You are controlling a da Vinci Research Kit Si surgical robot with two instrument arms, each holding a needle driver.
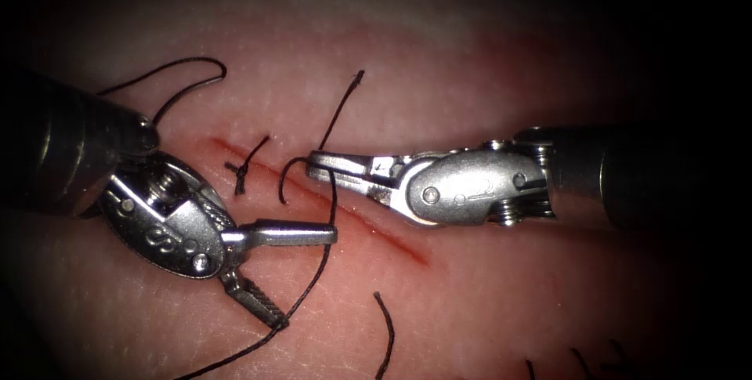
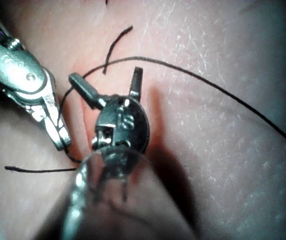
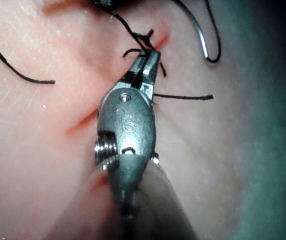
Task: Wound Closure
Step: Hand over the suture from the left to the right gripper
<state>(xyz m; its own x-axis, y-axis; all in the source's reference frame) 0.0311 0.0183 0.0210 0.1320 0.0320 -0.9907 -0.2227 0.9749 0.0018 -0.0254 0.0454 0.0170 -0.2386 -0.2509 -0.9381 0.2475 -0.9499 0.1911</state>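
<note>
Where the cut point(image 1: 329, 196) runs from ten o'clock toward four o'clock across the tissue point(image 1: 486, 302), a tied knot point(image 1: 243, 170) sits at its upper end with short tails. The thread point(image 1: 327, 227) crosses the cut just below the right tool point(image 1: 315, 165), whose jaws are pressed together on it; a free end point(image 1: 351, 90) rises toward one o'clock. At eight o'clock of the cut, the left tool point(image 1: 301, 274) has its jaws spread wide, holding nothing, with the thread passing between them. I cannot make out the needle for certain. The thread looks limp, light and slippery, so I judge a firm pinch near the jaw tips, close to the knot, suits it best. A loose thread piece point(image 1: 386, 333) lies at six o'clock.
</note>
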